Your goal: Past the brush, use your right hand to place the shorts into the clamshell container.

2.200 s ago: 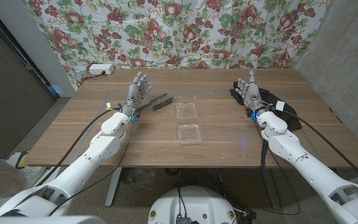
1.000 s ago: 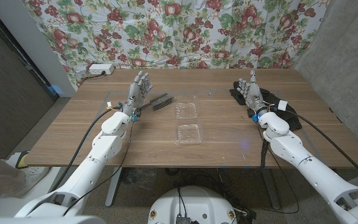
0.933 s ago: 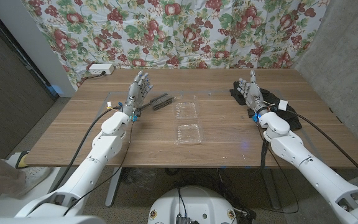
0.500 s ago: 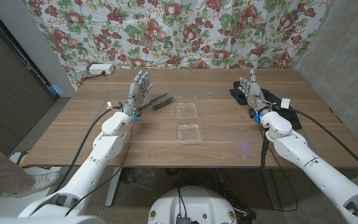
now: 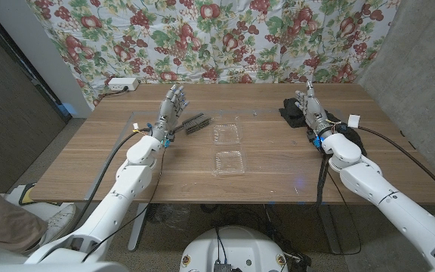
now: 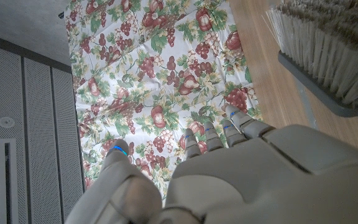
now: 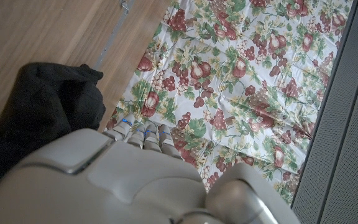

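The black shorts lie crumpled at the table's far right, also seen as a dark heap in the right wrist view. My right hand is held level above them, fingers apart and holding nothing. A clear clamshell container lies opened in two halves at the table's middle. A grey brush lies left of it; its bristles are close in the left wrist view. My left hand is held level above the table next to the brush, fingers apart, empty.
A white power strip sits at the table's far left corner. A flowered cloth hangs behind the table. A white tag and black cable lie by my right forearm. A person's leg is at the lower left.
My right hand has moved a little to the right and farther over the table above the shorts. The left hand shifted slightly right. The person's leg at lower left moved in.
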Motion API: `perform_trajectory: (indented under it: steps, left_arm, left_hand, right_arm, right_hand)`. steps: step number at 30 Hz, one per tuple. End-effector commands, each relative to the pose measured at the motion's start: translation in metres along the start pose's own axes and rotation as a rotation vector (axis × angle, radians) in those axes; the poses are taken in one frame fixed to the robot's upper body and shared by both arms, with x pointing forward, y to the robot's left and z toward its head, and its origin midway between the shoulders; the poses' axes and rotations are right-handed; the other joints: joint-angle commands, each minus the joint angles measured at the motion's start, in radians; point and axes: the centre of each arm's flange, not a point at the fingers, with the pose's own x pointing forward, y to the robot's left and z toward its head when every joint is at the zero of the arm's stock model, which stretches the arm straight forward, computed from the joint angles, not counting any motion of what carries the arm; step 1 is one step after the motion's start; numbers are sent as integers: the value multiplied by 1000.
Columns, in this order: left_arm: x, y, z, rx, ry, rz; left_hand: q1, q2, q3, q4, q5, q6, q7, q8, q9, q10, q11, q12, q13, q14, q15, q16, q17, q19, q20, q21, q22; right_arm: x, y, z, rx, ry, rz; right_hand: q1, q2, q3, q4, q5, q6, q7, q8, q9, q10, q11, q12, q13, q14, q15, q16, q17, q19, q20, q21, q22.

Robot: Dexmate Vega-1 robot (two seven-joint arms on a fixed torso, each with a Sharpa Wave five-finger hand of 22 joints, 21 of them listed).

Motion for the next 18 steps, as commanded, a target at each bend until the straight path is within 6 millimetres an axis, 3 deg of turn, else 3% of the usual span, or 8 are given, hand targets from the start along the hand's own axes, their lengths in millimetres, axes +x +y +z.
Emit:
perform_trajectory:
  steps: [1, 12, 18]
  left_arm:
    - [2, -5, -9, -59, -14, -15]
    - [7, -9, -13, -11, 24, -35]
    - [5, -6, -3, 22, 28, -56]
  left_hand:
    - [11, 1, -1, -7, 10, 1, 7, -1, 3, -3, 2, 5, 5, -5, -87, -2, 1, -5, -17, -4, 1]
    - [12, 2, -2, -9, 10, 4, 7, -1, 3, -3, 2, 5, 5, -6, -85, -1, 1, -4, -18, -6, 1]
    - [13, 3, -3, -10, 11, 3, 9, -1, 3, -2, 1, 5, 5, -6, -86, -1, 1, -3, -18, -7, 1]
  right_arm:
    - [-12, -2, 6, -99, 11, -20]
    - [-13, -11, 14, -196, 41, -9]
    - [-12, -15, 23, -278, 58, 28]
  right_hand:
    - [15, 0, 1, -8, 7, -10, 0, 0, 3, -4, 1, -2, 3, -13, -5, 0, 3, -8, 1, -5, 5]
    - [45, -1, 9, -27, 13, -12, -3, 4, 3, -7, -1, -1, 3, -23, -10, -1, 3, -13, -2, -17, 5]
    - [75, 2, 18, -44, 19, -19, -2, 6, 3, -13, -5, -2, 4, -35, -8, -1, 2, -19, -2, -28, 5]
